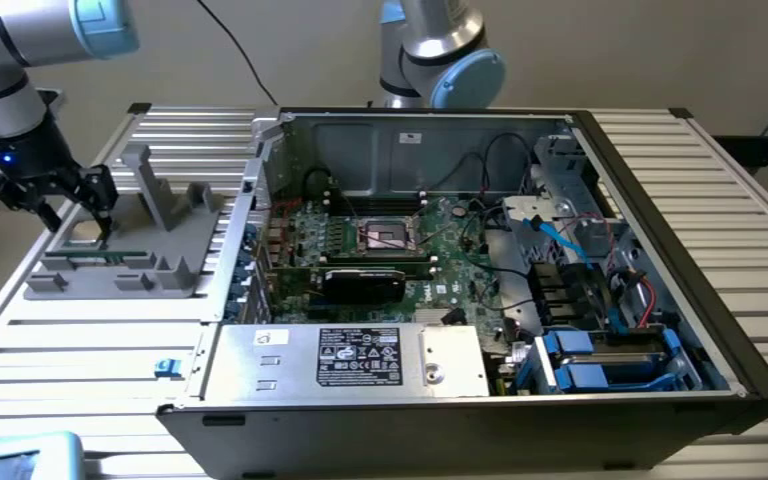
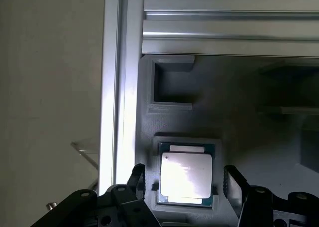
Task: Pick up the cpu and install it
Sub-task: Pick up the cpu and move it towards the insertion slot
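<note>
1. My black two-fingered pincer (image 1: pixel 75 218) hangs spread wide over a grey plastic holder (image 1: pixel 131 270) on the slatted aluminium table (image 1: pixel 64 350).
2. The small, square, silver-topped cpu (image 2: pixel 185 179) lies flat in the holder's recess, between my fingers and clear of both.
3. An open computer case (image 1: pixel 491 300) stands just beside the holder.

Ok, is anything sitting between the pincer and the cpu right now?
Nothing visible. The open pincer is right above the cpu, a finger to each side, and the chip's shiny top lies uncovered in its recess in the grey holder.

Open computer case (image 1: pixel 471 432), grey fixture (image 1: pixel 144 268)
</note>
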Tool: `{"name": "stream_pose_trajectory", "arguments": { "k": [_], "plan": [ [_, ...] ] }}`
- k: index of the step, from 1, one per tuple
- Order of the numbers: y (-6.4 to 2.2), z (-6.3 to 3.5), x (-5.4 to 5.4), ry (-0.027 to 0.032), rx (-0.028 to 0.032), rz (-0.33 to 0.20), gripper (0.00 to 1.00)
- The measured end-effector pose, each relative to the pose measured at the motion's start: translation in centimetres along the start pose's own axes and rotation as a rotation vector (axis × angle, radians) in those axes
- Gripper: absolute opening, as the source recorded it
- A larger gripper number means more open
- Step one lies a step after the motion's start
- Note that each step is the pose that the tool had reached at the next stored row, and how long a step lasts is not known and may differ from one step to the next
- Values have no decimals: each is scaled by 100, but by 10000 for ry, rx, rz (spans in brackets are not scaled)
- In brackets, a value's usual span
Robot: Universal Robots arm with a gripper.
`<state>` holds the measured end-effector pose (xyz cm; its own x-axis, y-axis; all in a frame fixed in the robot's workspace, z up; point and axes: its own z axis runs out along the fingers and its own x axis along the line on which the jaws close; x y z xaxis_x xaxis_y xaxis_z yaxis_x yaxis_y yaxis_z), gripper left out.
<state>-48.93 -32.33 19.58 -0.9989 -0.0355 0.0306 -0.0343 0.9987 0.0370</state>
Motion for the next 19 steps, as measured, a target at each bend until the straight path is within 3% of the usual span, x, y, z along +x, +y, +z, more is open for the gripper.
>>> {"name": "stream_pose_trajectory", "arguments": {
  "k": [19],
  "plan": [
    [-3, 95, -6, -3, -1, 0, 74]
  ]
}}
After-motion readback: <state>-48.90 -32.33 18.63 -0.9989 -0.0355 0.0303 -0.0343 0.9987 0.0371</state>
